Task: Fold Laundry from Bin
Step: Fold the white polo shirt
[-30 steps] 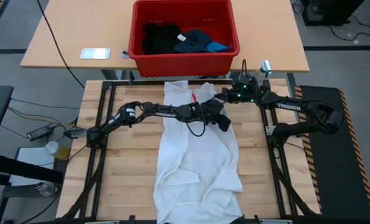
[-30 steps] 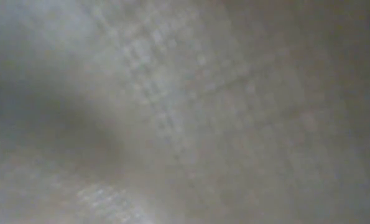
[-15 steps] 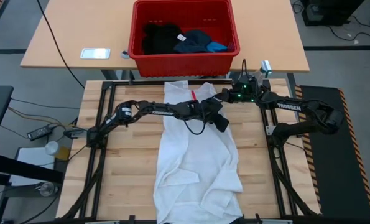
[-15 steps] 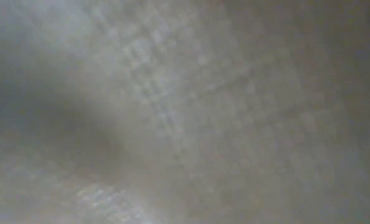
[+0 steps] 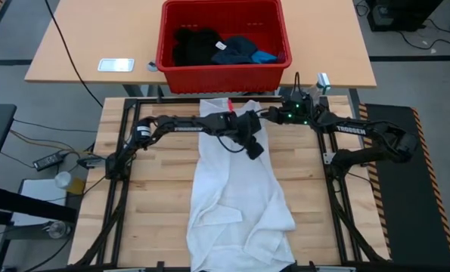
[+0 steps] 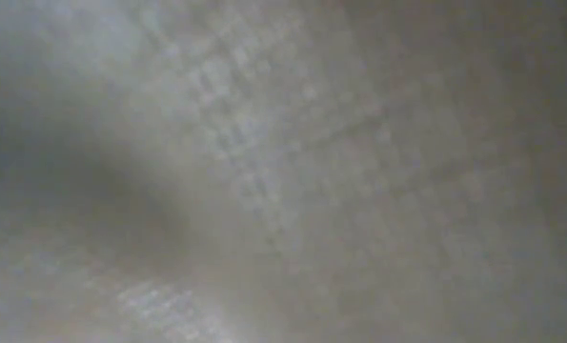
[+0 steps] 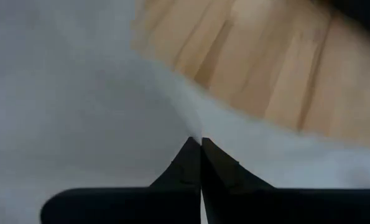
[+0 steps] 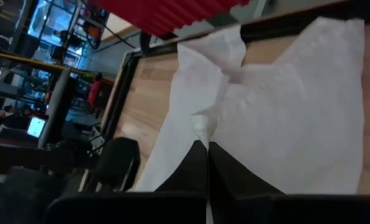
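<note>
Bin point(image 5: 169, 45) holds black point(image 5: 194, 45), navy point(image 5: 236, 50), blue garments point(image 5: 266, 56).

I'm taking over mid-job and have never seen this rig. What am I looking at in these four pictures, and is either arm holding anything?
Two dark robot arms work at a wooden table. The overhead picture shows a white garment spread on it, and a red bin of darker clothes behind. The left gripper is shut, pinching the garment's edge, as its wrist camera shows. The right gripper is also shut on the white cloth near the bin end. The table-level camera is covered by cloth, so it shows only blur.
</note>
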You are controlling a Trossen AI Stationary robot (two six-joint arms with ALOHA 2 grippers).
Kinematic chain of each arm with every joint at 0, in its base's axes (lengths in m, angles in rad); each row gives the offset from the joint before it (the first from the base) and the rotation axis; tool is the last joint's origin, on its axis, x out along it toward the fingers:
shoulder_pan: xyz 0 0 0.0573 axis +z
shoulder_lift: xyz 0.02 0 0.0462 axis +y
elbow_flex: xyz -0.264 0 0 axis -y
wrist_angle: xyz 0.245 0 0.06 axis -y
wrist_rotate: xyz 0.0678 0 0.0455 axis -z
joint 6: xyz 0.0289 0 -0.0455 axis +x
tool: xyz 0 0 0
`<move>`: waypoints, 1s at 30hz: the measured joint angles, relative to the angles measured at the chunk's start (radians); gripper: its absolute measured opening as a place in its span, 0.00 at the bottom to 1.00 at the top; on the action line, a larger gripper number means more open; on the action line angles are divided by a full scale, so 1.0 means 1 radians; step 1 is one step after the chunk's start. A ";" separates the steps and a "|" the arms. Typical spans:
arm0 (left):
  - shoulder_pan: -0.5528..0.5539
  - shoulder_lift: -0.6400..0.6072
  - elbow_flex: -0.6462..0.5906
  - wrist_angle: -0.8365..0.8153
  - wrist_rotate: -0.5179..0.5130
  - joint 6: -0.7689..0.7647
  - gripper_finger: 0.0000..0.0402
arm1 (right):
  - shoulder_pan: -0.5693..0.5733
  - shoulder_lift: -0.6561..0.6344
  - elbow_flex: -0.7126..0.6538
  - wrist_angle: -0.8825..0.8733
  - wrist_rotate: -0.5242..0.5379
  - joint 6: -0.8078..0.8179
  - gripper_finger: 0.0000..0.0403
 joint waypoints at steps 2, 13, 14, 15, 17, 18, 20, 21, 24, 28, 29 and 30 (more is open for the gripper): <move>0.000 -0.004 0.001 -0.018 0.000 0.033 0.00 | 0.007 0.000 0.000 -0.001 0.042 -0.006 0.01; 0.000 -0.004 -0.010 -0.078 -0.033 0.125 0.00 | 0.045 0.155 0.001 0.181 0.188 -0.070 0.01; 0.000 -0.006 -0.027 -0.055 -0.034 0.125 0.00 | 0.046 0.179 0.006 0.194 0.195 -0.075 0.01; 0.000 -0.006 -0.047 -0.037 -0.034 0.124 0.00 | 0.046 0.200 0.012 0.201 0.198 -0.086 0.01; 0.002 -0.010 -0.098 -0.013 -0.044 0.123 0.00 | 0.047 0.247 0.037 0.203 0.197 -0.104 0.01; 0.007 -0.014 -0.127 0.000 -0.048 0.124 0.00 | 0.047 0.273 0.047 0.210 0.195 -0.119 0.01; 0.020 -0.036 -0.195 0.050 -0.047 0.115 0.00 | 0.047 0.323 0.072 0.222 0.196 -0.139 0.01; 0.029 -0.048 -0.232 0.070 -0.048 0.110 0.00 | 0.047 0.348 0.084 0.230 0.197 -0.143 0.01; 0.059 -0.087 -0.335 0.174 -0.034 0.098 0.00 | 0.047 0.415 0.124 0.245 0.222 -0.150 0.01; 0.103 -0.136 -0.437 0.253 -0.008 0.069 0.00 | 0.051 0.487 0.171 0.264 0.274 -0.189 0.01; 0.109 -0.140 -0.456 0.266 0.003 0.067 0.00 | 0.052 0.503 0.184 0.262 0.274 -0.192 0.01; 0.114 -0.141 -0.471 0.276 0.008 0.064 0.00 | 0.052 0.522 0.196 0.260 0.272 -0.193 0.01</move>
